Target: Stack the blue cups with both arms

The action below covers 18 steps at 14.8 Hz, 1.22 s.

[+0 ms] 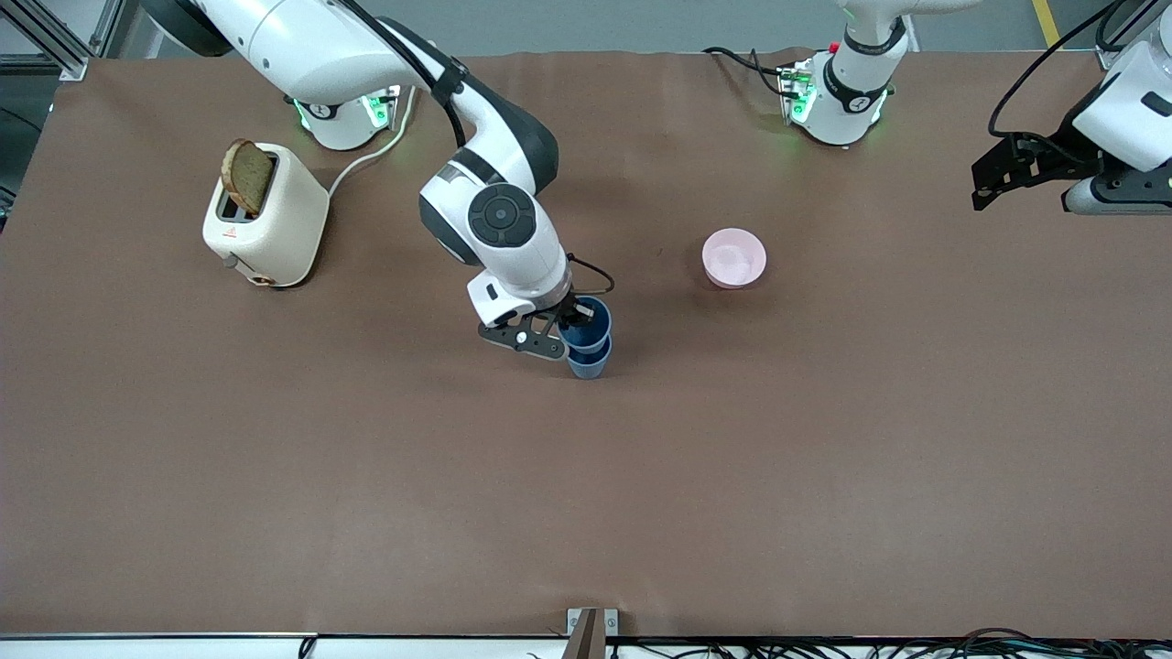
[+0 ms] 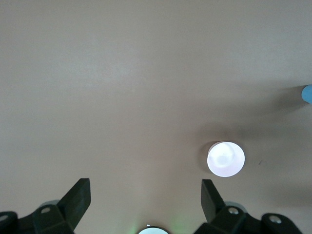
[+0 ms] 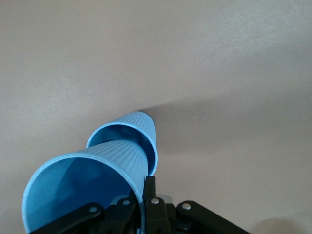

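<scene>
Two blue cups, ribbed plastic tumblers, tapered, no handles. Upper blue cup (image 1: 587,323) (image 3: 85,187) sits partly inside lower blue cup (image 1: 589,362) (image 3: 136,131), mouth open upward; part of its wall stands above the lower cup's rim. Lower cup upright on the table. The stack sits near the table's middle, well apart from every edge and corner.

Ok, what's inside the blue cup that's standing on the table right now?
The second blue cup sits partly nested in the lower blue cup, its rim pinched by the right gripper. The lower cup's bottom is covered by it, so anything there can't be seen.
</scene>
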{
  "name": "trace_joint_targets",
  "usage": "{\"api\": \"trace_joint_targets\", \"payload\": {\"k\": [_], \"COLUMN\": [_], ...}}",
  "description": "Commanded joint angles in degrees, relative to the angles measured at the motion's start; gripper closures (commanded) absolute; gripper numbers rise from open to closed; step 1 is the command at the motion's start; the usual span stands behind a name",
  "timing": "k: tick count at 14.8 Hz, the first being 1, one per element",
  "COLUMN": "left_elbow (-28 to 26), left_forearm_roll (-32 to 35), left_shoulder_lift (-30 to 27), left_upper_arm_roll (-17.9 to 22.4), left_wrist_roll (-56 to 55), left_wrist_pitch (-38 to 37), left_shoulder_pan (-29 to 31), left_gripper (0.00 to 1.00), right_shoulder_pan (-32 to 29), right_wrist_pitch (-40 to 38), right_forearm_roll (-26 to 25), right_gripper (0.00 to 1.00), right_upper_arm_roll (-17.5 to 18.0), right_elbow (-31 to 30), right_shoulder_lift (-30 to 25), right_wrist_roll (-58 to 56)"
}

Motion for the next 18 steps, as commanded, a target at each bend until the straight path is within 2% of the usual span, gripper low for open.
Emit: {"api": "trace_joint_targets", "payload": {"k": [1, 7, 11, 12, 15, 16, 17, 18], "left_elbow": [-0.8, -0.7, -0.6, -0.6, -0.1, 0.2, 0.3, 0.4], "left_forearm_roll": [-0.3, -0.6, -0.6, -0.7, -0.8, -0.8, -0.9, -0.9], "left_shoulder_lift": [-1.1, -0.9, -0.8, -0.8, -0.4, -0.3, -0.3, -0.3], "left_upper_arm_roll": [0.0, 0.3, 0.2, 0.2, 0.3, 0.3, 0.3, 0.4], "left_wrist_roll": [0.9, 0.9, 0.9, 0.9, 0.9, 0.9, 0.9, 0.9], "left_wrist_pitch": [0.6, 0.6, 0.6, 0.6, 0.7, 0.7, 0.7, 0.7], "left_shoulder_pan": [0.1, 0.5, 0.4, 0.4, 0.4, 0.5, 0.5, 0.5], "left_gripper": [0.00, 0.00, 0.00, 0.00, 0.00, 0.00, 0.00, 0.00], "right_shoulder_pan": [-0.5, -0.9, -0.7, -0.6, -0.4, -0.6, -0.8, -1.0], "right_wrist_pitch": [0.5, 2.1, 2.1, 2.0, 2.0, 1.9, 1.9, 1.3], "right_forearm_roll": [-2.7, -4.2, -4.2, -4.1, -3.8, -3.9, -3.9, -4.3], "right_gripper": [0.96, 0.96, 0.87, 0.80, 0.45, 0.36, 0.22, 0.00], "right_upper_arm_roll": [0.8, 0.8, 0.8, 0.8, 0.8, 0.8, 0.8, 0.8], "right_elbow": [0.0, 0.2, 0.2, 0.2, 0.2, 0.2, 0.3, 0.3], "right_shoulder_lift": [0.9, 1.2, 1.9, 1.9, 1.9, 1.7, 1.5, 0.7], "right_wrist_roll": [1.0, 0.9, 1.1, 1.3, 1.4, 1.2, 1.1, 1.0]}}
